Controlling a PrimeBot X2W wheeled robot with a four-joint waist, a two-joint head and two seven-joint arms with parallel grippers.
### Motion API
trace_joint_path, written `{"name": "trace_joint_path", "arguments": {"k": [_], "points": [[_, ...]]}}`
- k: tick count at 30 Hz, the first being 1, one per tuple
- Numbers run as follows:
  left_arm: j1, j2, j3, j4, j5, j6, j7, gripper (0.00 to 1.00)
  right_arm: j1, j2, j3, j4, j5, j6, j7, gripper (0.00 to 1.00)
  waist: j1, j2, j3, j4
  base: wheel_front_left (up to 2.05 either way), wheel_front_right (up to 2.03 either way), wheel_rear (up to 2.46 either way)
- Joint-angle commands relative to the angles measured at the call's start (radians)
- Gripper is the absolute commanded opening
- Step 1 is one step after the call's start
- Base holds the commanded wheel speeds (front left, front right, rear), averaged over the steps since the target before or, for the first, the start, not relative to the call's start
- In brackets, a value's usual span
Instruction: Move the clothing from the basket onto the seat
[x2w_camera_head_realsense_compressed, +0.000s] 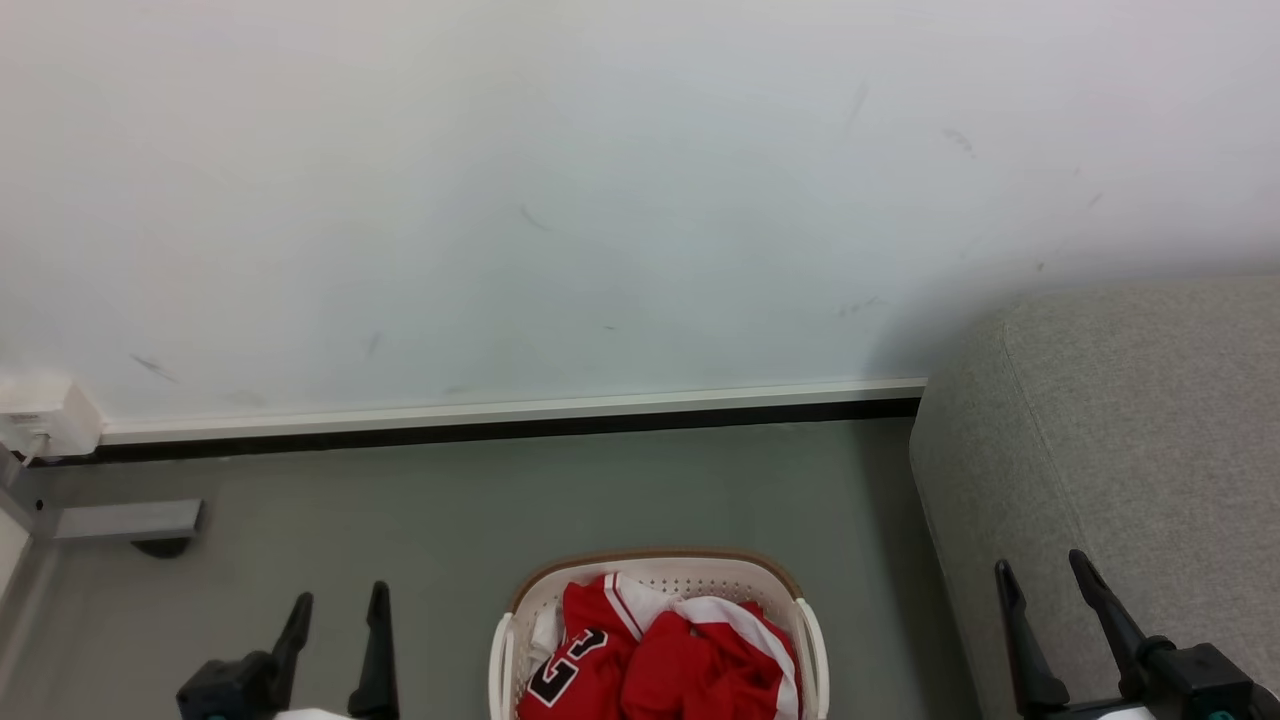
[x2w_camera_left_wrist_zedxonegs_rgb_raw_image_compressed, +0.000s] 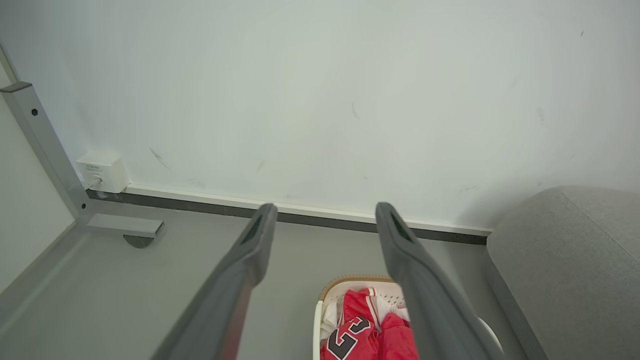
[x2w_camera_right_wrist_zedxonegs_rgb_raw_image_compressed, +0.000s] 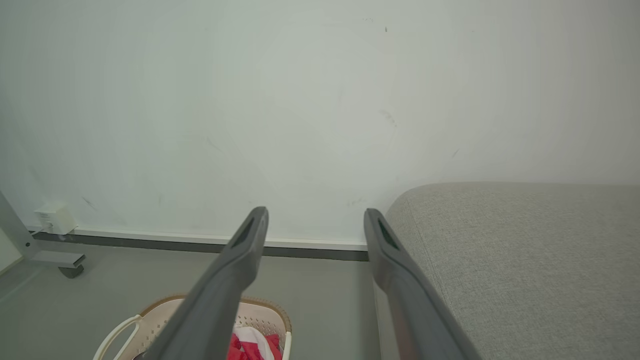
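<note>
Red clothing (x2w_camera_head_realsense_compressed: 660, 660) with white trim, one piece a jersey with black numerals, lies heaped in the cream-white basket (x2w_camera_head_realsense_compressed: 522, 610) on the grey floor at the bottom middle of the head view. The clothing (x2w_camera_left_wrist_zedxonegs_rgb_raw_image_compressed: 360, 335) and basket (x2w_camera_left_wrist_zedxonegs_rgb_raw_image_compressed: 318, 320) also appear low in the left wrist view, and the basket (x2w_camera_right_wrist_zedxonegs_rgb_raw_image_compressed: 150, 315) low in the right wrist view. The grey seat (x2w_camera_head_realsense_compressed: 1130, 440) stands to the right of the basket. My left gripper (x2w_camera_head_realsense_compressed: 336, 600) is open at the lower left, left of the basket, empty. My right gripper (x2w_camera_head_realsense_compressed: 1040, 572) is open at the lower right, over the seat's edge, empty.
A pale wall with a dark baseboard (x2w_camera_head_realsense_compressed: 500, 425) runs behind the basket. A white wall box (x2w_camera_head_realsense_compressed: 40, 415) and a grey metal frame foot on a caster (x2w_camera_head_realsense_compressed: 130, 522) sit at the far left. Open grey floor (x2w_camera_head_realsense_compressed: 500, 520) lies between basket and wall.
</note>
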Motion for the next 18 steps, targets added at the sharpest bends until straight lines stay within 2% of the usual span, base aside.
{"name": "trace_joint_path", "arguments": {"k": [1,18], "points": [[0.007,0.008,0.002,0.001,0.033,0.003,-0.012,1.00,0.007,0.001,-0.002,0.002,-0.030,-0.002,-0.005,1.00,0.0000,0.0000,-0.001,0.000,0.00,0.00,0.00],[0.017,-0.005,0.013,0.012,0.155,-0.003,-0.046,1.00,0.017,0.028,-0.024,0.021,-0.121,-0.002,-0.014,1.00,0.0000,0.0000,0.002,-0.010,0.00,0.00,0.00]]}}
